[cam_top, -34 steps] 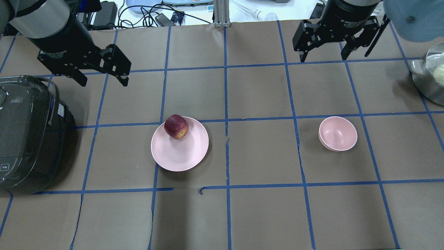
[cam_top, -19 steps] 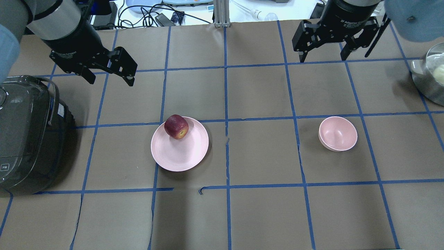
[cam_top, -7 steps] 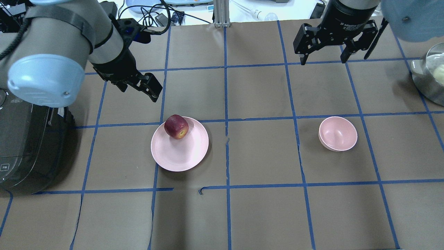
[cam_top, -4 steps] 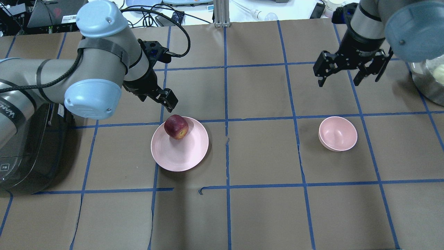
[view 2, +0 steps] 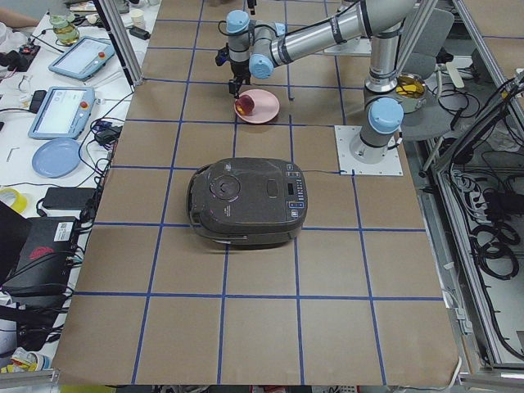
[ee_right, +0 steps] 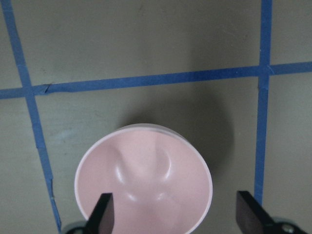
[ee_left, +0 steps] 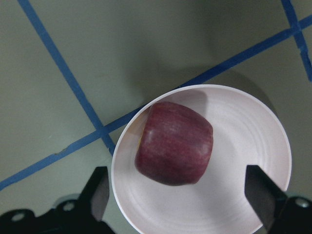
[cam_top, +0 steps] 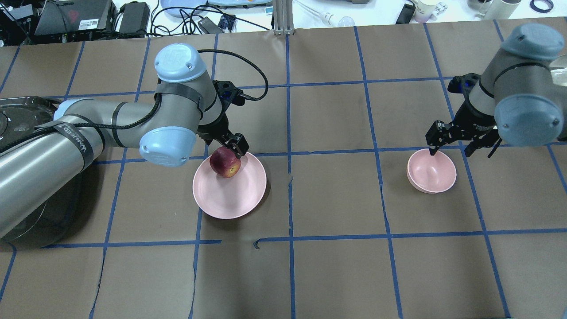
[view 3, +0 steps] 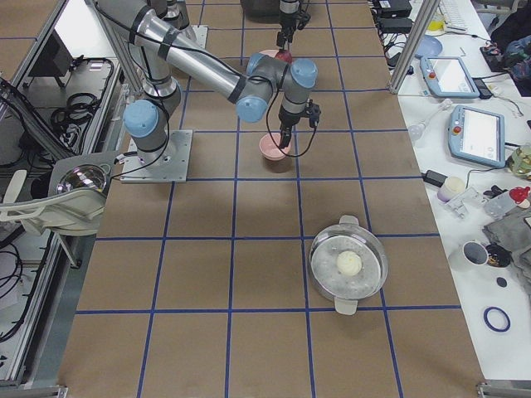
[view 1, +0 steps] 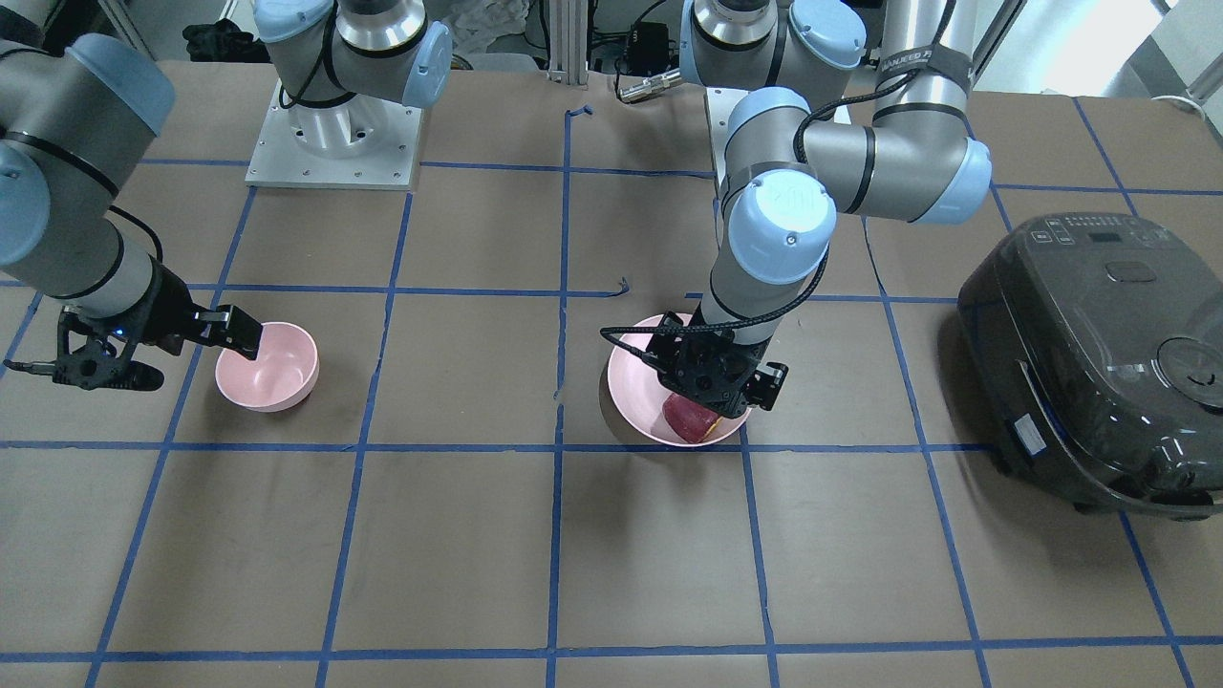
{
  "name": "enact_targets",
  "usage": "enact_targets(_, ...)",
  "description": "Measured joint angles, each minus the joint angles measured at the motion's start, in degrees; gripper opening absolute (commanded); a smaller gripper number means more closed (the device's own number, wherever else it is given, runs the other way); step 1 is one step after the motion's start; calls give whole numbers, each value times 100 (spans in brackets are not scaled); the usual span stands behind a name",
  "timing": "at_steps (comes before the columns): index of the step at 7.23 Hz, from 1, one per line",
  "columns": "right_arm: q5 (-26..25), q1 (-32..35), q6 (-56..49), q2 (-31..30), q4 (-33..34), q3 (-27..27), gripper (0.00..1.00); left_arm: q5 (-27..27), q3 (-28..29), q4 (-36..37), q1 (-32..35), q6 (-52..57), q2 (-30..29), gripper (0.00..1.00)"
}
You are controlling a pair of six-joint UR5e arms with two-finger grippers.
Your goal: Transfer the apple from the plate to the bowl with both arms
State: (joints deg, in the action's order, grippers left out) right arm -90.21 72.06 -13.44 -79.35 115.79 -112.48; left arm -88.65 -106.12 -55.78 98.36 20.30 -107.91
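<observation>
The dark red apple [cam_top: 225, 162] sits on the far-left part of the pale pink plate [cam_top: 230, 195], left of centre. My left gripper [cam_top: 228, 148] is open and hangs just above the apple. In the left wrist view its two fingers [ee_left: 100, 192] stand either side of the apple [ee_left: 174, 144] on the plate [ee_left: 243, 146], not touching it. The small pink bowl [cam_top: 432, 170] is empty at the right. My right gripper [cam_top: 452, 148] is open and empty above the bowl's far rim, and the bowl [ee_right: 144, 185] shows between its fingers.
A large black rice cooker [cam_top: 26, 177] stands at the left edge, beside the left arm. A steel pot [view 3: 348, 265] holding a pale round thing sits beyond the bowl at the table's right end. Blue tape lines grid the brown table; cables and devices lie past the far edge.
Both arms have swung in from the back of the table. The left gripper has come down over the apple, the right one over the bowl. Apple, plate and bowl have not moved.
</observation>
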Motion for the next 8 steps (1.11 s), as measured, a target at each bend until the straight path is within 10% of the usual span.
enact_targets(2,-12,-135,-343,217,633,-315,24,-38,-124,411,43,44,-197,100)
enact_targets(5,34,-360,-577,295,805,-427,3,-71,-444,521,66,40,-231,93)
enact_targets(8,20,-374,-562,273,778,-411,0,-117,-504,761,62,384,-212,17)
